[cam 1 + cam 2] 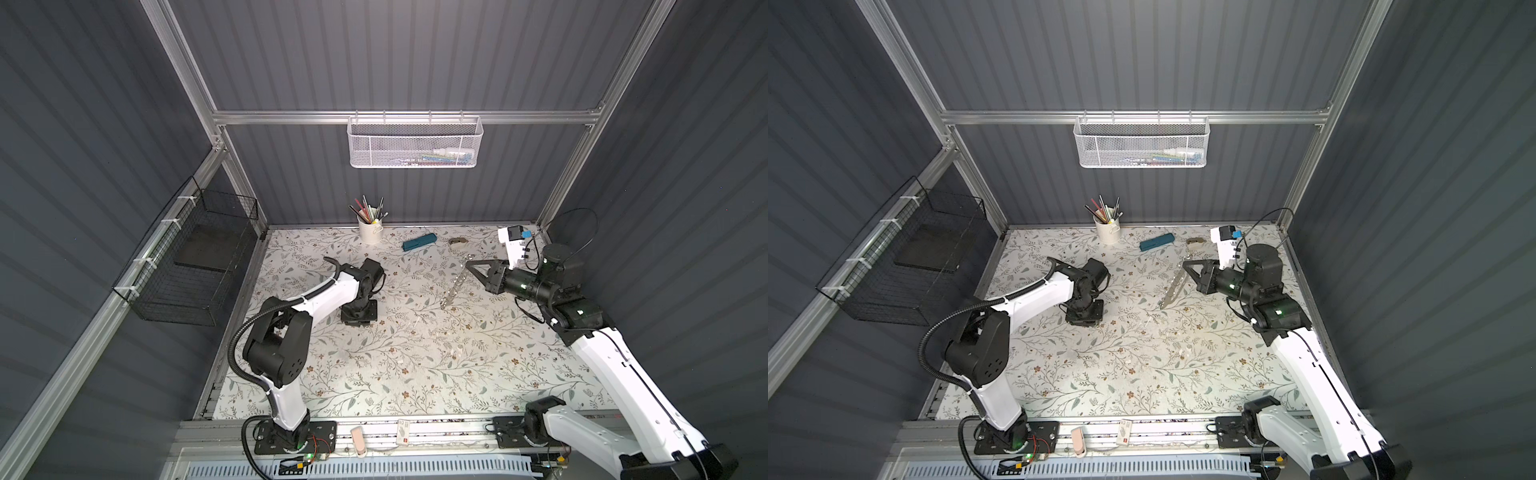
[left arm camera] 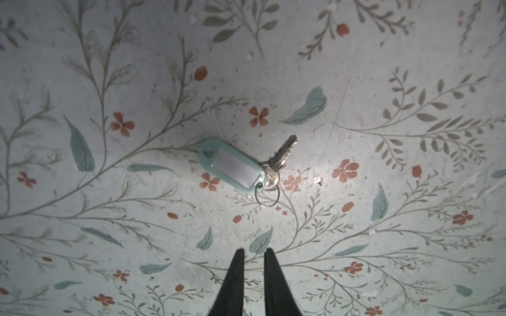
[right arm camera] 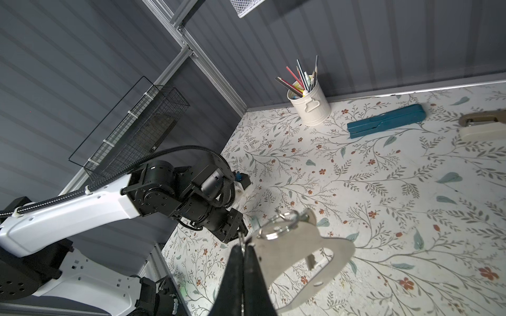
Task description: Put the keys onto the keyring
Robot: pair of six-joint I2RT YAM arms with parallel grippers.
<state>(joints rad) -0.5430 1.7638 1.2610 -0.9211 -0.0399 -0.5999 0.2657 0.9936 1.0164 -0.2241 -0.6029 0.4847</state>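
Note:
One of the keys (image 2: 279, 158) lies flat on the floral table with its pale mint-green tag (image 2: 232, 167) and a thin wire ring. My left gripper (image 2: 254, 250) hovers just short of it, fingers a little apart, open and empty. In both top views this gripper (image 1: 358, 313) (image 1: 1084, 313) points straight down and hides the key. The keyring (image 3: 304, 246), a flat grey plate with a large oval cutout and silver split rings (image 3: 276, 229), hangs in the air above the table. My right gripper (image 3: 243, 246) is shut on its edge. In both top views the keyring (image 1: 456, 284) (image 1: 1173, 289) slants down from the right gripper (image 1: 468, 263) (image 1: 1185, 263).
A white cup of pencils (image 1: 370, 230), a dark-teal case (image 1: 419, 242) and a beige stapler-like object (image 1: 459, 242) stand along the back of the table. A white mesh basket (image 1: 415, 143) hangs on the back rail. A black wire basket (image 1: 187, 262) is fixed to the left wall.

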